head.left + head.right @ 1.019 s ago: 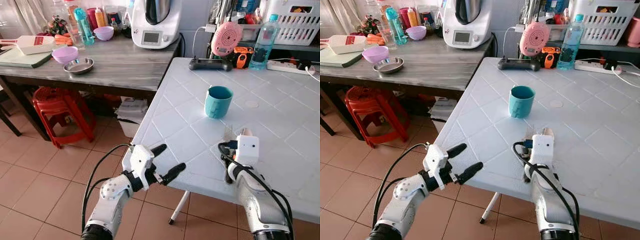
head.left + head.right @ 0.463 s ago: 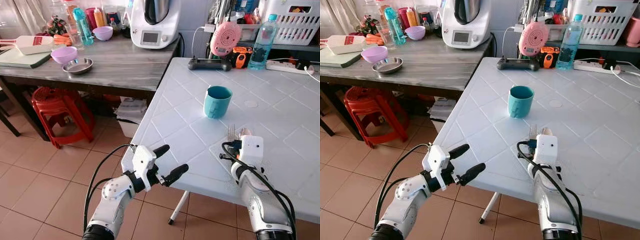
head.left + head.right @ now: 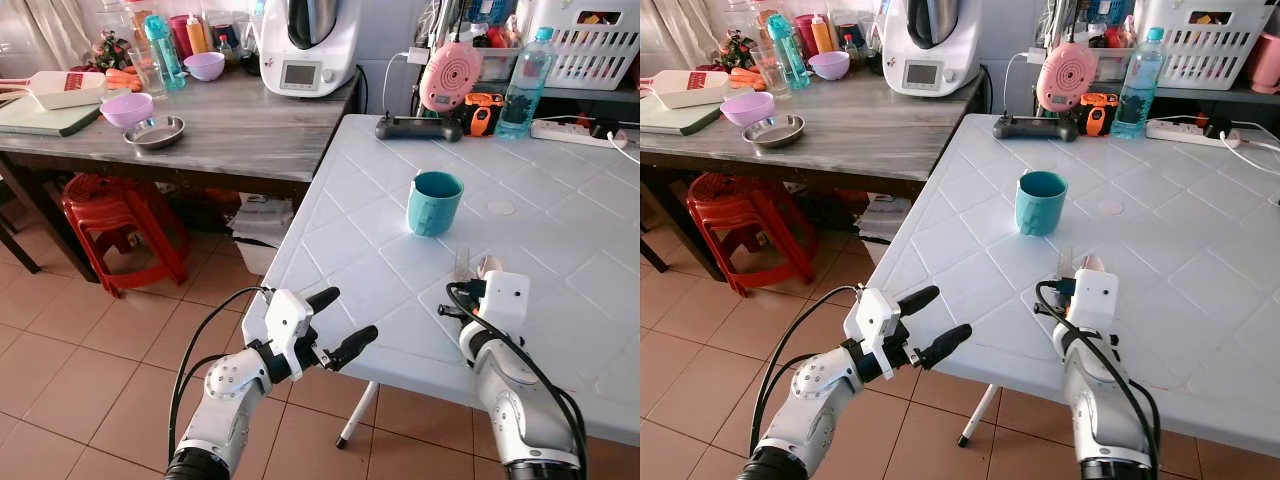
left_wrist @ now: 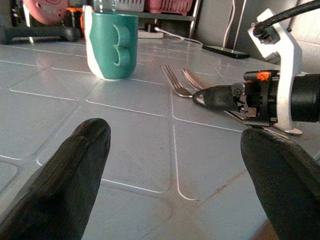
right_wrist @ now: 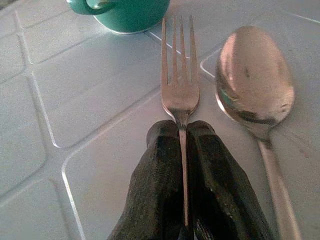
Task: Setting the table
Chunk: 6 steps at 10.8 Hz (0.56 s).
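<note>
A teal mug [image 3: 436, 203] stands upright on the white tiled table [image 3: 350, 250]. Nearer to me a fork [image 5: 180, 85] and a spoon [image 5: 255, 80] lie side by side, heads toward the mug. My right gripper [image 5: 180, 130] is shut on the fork's neck, low over the table, and the spoon lies free just to its right. My left gripper [image 3: 349, 315] hangs open at the table's near left edge with nothing between its fingers [image 4: 80, 175]. The left wrist view looks across the tabletop at the mug [image 4: 111, 45] and the right gripper [image 4: 215, 97].
Along the table's far edge are a black controller [image 3: 418, 127], a pink fan [image 3: 452, 76], a water bottle [image 3: 525, 82] and a white basket [image 3: 590, 45]. To the left a grey counter [image 3: 230, 125] holds bowls and an appliance. Below it stands a red stool [image 3: 125, 225].
My right gripper has shifted slightly right and toward me and is now shut on the fork. The left arm has hardly moved.
</note>
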{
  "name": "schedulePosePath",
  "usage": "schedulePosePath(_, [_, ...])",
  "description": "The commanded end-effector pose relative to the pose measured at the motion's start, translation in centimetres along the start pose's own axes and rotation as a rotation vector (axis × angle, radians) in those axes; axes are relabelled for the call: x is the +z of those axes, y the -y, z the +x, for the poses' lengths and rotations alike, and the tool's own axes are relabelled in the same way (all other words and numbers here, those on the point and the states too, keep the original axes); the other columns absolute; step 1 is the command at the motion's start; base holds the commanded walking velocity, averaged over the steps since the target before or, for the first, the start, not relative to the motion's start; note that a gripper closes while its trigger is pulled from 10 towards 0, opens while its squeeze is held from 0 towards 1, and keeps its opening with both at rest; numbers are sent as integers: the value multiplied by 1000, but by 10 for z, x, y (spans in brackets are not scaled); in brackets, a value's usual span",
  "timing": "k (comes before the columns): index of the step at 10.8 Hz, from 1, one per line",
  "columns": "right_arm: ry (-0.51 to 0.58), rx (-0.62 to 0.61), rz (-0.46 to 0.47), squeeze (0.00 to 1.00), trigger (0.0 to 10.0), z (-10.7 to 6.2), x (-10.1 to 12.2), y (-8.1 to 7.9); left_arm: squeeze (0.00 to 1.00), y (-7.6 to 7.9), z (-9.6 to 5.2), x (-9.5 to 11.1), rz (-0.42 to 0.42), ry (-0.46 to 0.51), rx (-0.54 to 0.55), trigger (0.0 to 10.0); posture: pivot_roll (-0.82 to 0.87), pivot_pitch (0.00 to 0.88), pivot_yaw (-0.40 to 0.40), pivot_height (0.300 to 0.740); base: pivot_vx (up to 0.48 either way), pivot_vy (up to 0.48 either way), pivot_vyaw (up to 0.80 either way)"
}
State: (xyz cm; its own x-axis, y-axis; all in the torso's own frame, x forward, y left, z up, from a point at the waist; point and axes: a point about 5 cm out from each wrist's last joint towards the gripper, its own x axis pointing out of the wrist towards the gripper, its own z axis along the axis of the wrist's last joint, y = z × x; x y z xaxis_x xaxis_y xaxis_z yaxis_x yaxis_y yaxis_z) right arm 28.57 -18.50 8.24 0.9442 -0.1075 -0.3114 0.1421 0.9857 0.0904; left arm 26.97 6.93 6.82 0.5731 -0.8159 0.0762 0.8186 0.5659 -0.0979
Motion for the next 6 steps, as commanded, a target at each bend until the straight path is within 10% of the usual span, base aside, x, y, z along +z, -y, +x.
schedulePosePath(1, [42, 14, 22, 0, 0, 1, 10, -5, 0, -6, -2, 2, 30, -2, 50, 10000, -109, 0, 65, 740, 0, 0, 0])
schedulePosePath(3, [132, 10, -2, 0, 1412, -3, 28, -6, 0, -23, -1, 4, 44, -22, 229, 10000, -109, 0, 63, 740, 0, 0, 0])
schedulePosePath(4, [205, 7, -12, 0, 10000, -10, 37, -5, 0, -40, -2, 13, 64, 0, 378, 10000, -109, 0, 64, 740, 0, 0, 0])
schedulePosePath(6, [274, 9, -50, 0, 10000, -23, 39, -2, 0, -53, -4, 15, -32, 18, 481, 10000, -111, 0, 61, 740, 0, 0, 0])
